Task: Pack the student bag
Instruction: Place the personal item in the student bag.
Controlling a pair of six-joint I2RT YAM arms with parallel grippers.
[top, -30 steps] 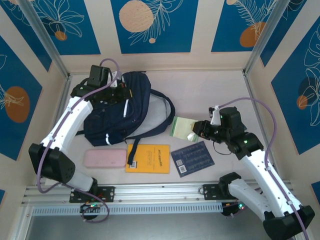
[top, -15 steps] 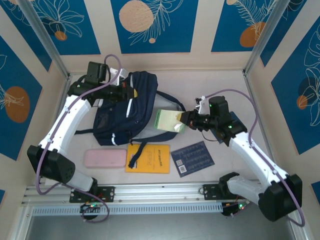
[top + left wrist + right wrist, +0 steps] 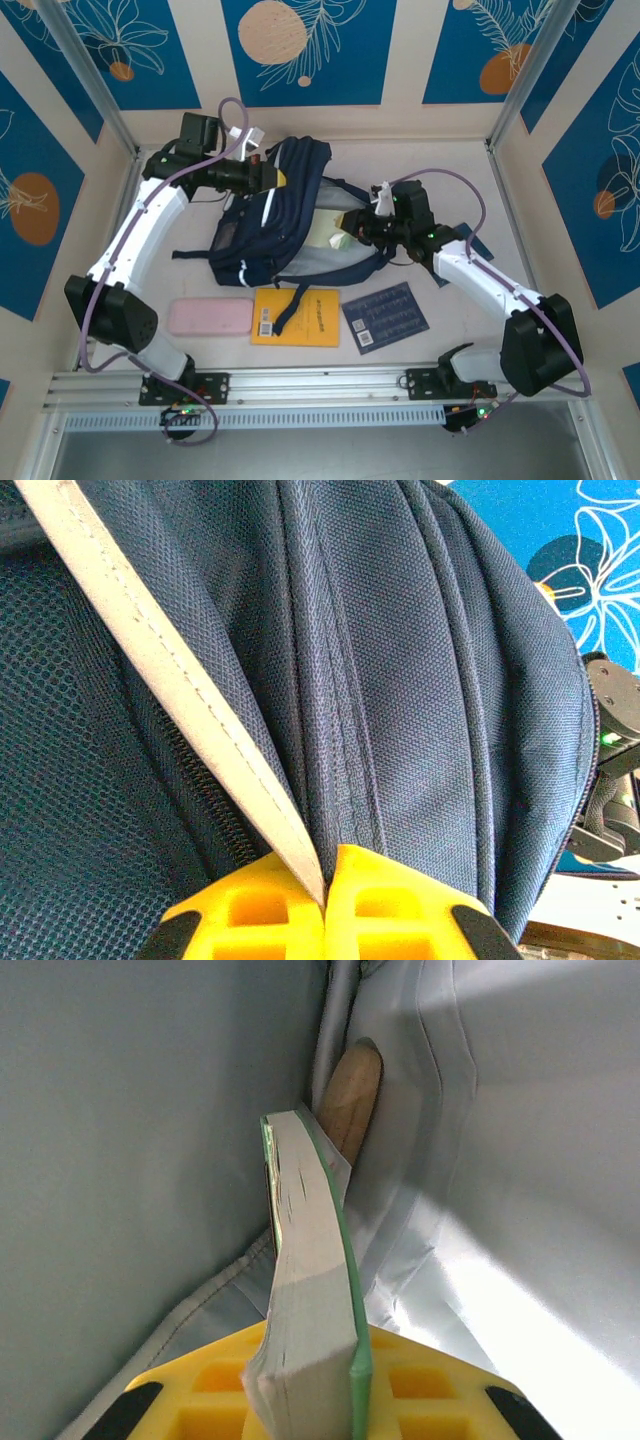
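Observation:
The student bag (image 3: 262, 232), dark navy with thin white stripes, lies at the back left of the table with its mouth held open towards the right. My left gripper (image 3: 268, 180) is shut on the fabric at its top edge; in the left wrist view the yellow fingers (image 3: 400, 905) pinch navy cloth (image 3: 420, 680) and a white strip. My right gripper (image 3: 357, 233) is shut on a thick green-covered book (image 3: 335, 232) and holds it inside the bag's mouth. In the right wrist view the book (image 3: 310, 1260) stands edge-on against the grey lining (image 3: 130, 1140), with a brown wooden object (image 3: 350, 1095) behind it.
On the table in front of the bag lie a pink pencil case (image 3: 209, 318), an orange notebook (image 3: 312, 318) and a dark blue booklet (image 3: 385, 316). A bag strap (image 3: 290, 310) hangs over the orange notebook. Walls close in the table at the back and sides.
My left gripper has lifted the bag's top edge up and to the right, spreading its mouth. My right gripper has carried the green book leftwards into that opening.

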